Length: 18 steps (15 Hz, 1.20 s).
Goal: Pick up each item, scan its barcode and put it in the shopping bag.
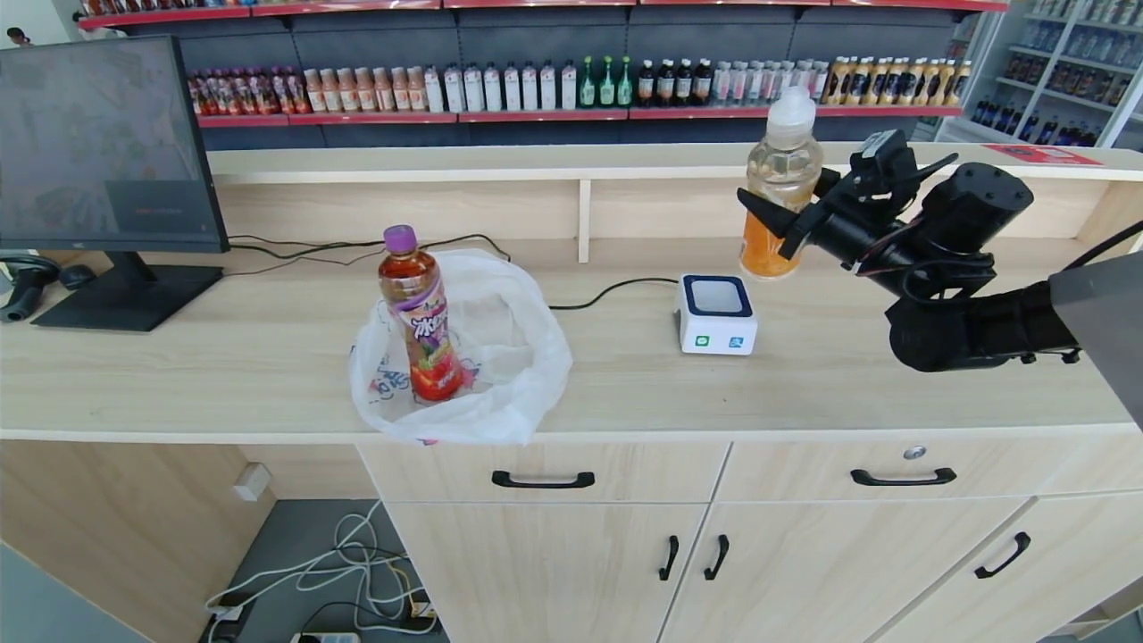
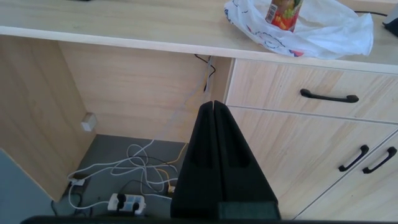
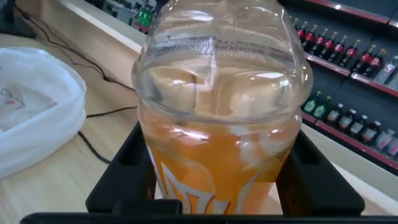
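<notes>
— What does the right gripper (image 1: 782,228) have?

— From my console I see it clamped on the orange bottle (image 1: 783,174). Its two black fingers are spread only as wide as the bottle's body, one on each side, gripping around the orange label on the lower half. The bottle stands roughly upright in the air above the counter (image 1: 223,357), off the wood, behind the scanner (image 1: 716,313) and towards my right.

— What is the bottle like?

— Clear, smooth plastic with a rounded, faintly ribbed shoulder (image 3: 217,112). There is pale liquid up top, a glossy orange wrap below and a white cap.

— And the left gripper (image 2: 213,115)?

— Its fingers are pressed flat together into one black wedge, with nothing between them. It hangs below the counter's edge, in front of the pale wooden cupboard fronts (image 2: 292,143), above loose white cables (image 2: 137,168) on the grey floor.

— Where is the shopping bag (image 1: 527,357)?

— On the counter near the front edge, well left of the scanner. It is thin, crinkled white plastic, with its mouth slumped open in a wide ring. A red bottle (image 1: 420,313) with a purple cap and a bright printed sleeve stands upright inside it.

— And the scanner?

— It is a small white cube with rounded corners and a dark glass top, with a black cable running from its back. The counter is matte, light-grained wood, and a dark flat monitor (image 1: 107,143) stands at its far left.
</notes>
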Tool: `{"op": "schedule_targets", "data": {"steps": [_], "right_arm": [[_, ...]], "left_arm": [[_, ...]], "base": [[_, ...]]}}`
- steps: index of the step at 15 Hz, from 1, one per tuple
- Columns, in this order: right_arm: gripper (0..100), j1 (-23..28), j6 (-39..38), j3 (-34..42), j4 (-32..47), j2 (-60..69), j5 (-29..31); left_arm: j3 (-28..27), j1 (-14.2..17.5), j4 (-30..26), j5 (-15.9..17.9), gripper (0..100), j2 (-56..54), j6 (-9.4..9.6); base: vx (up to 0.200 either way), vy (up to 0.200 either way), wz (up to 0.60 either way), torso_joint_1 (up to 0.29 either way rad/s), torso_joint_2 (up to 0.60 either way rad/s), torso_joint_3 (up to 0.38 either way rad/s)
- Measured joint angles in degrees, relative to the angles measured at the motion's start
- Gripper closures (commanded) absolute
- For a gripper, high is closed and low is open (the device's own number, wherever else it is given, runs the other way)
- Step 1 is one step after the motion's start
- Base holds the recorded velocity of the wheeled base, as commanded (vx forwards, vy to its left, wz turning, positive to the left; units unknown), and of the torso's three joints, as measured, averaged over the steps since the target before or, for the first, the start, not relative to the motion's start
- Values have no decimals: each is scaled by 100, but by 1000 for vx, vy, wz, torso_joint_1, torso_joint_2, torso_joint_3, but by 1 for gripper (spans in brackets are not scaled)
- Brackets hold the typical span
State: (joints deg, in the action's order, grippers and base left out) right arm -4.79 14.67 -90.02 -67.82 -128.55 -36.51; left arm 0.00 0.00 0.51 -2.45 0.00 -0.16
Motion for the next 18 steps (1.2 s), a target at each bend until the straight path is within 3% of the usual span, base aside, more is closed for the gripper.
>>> {"op": "schedule_targets", "data": {"steps": [6, 18], "right_arm": [[100, 6, 1380, -199, -4, -422, -1302], [100, -118, 1615, -695, 27, -789, -1215]], "left_arm": [[0, 0, 0, 0, 100, 0, 2], [0, 0, 0, 2, 100, 0, 0]], "base": [[0, 0, 0, 0, 0, 0], [0, 0, 0, 0, 0, 0]]}}
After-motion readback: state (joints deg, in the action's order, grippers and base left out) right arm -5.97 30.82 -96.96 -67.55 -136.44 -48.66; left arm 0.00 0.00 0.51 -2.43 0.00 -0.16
